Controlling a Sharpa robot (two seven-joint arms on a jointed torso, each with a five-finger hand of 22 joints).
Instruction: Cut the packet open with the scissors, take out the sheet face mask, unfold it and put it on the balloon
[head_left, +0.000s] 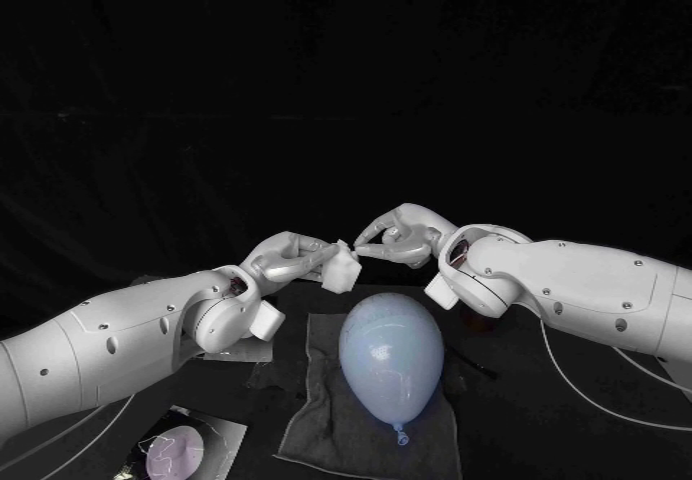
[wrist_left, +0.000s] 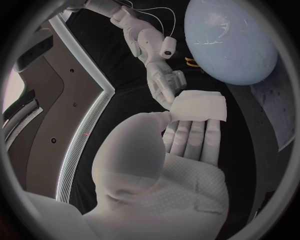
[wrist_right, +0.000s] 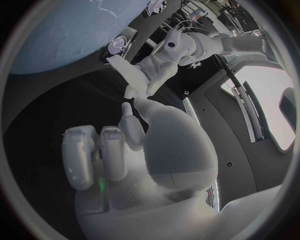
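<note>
right now the left hand (head_left: 289, 258) is pinching the folded sheet mask (head_left: 343, 268) between thumb and fingers, holding it up above the table (head_left: 555, 440). the right hand (head_left: 397, 238) is reaching in from 3 o'clock, its fingertips touching the mask's upper corner. whether they are actually gripping it, i cannot tell. the mask is sitting between the two hands as a small white rectangle, not yet opened out.

the balloon (head_left: 389, 360) is lying on a grey cloth (head_left: 310, 425) at 6 o'clock from the mask. its long axis is running 12 to 6, with the knot at the 6 o'clock end and the rounded end just below the hands. both hands are hanging about equally near that rounded end.

what looks like the packet (head_left: 180, 450) is lying at 8 o'clock from the balloon, well apart from the hands.

judging from this, the unfolding is calling for the hands to draw apart along the 9 to 3 line, then carry the sheet towards 6 o'clock over the balloon's length.
</note>
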